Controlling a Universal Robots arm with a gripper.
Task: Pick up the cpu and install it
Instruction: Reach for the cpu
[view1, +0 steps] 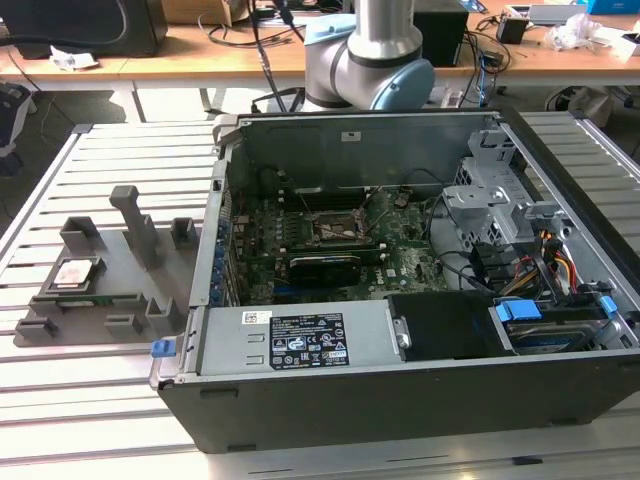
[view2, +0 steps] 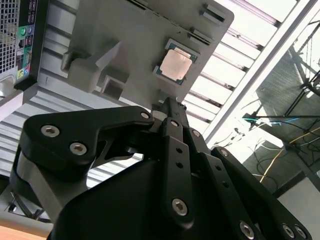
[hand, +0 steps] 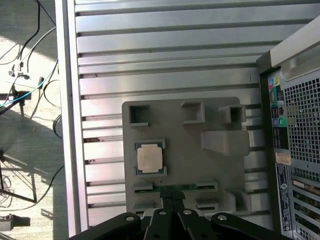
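The cpu lies in the grey holder just beyond the gripper, fingers pressed together, empty; a pick likely needs them spread, squared to its edges

The cpu, a small flat square chip with pale metal top and dark rim, lies level in the grey holder at the exterior view's left

Cpu: smooth metal lid, pale silvery with a dull sheen, seated in a matt grey plastic fixture. Table: ribbed bare metal, satin-bright. Gripper: matt black links with shiny metal screw heads. Computer case: dark matt outer panels, bare grey sheet metal inside. Bench: wood.
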